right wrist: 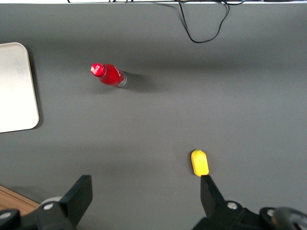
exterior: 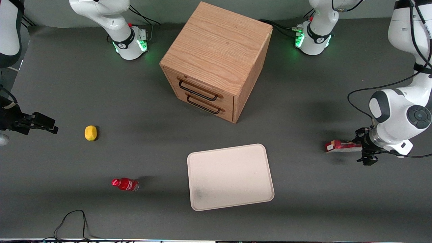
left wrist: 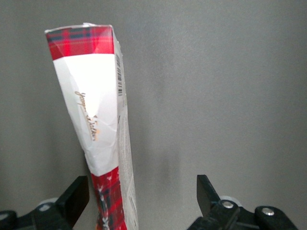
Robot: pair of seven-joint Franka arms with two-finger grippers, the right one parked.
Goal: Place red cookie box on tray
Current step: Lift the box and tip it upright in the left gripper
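Faintly, gold script marks the long red-tartan cardboard cookie box (left wrist: 96, 120) on dark grey matting, between the gripper's (left wrist: 143, 197) wide-spread fingers, apart from the cream tray (exterior: 230, 176).

Front view looks down on the whole table – right wrist view shares its tray (exterior: 233, 199)

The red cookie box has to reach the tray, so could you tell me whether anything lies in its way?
Nothing visible does. The gripper, open, is at the red cookie box toward the working arm's end; only bare table separates it from the tray.
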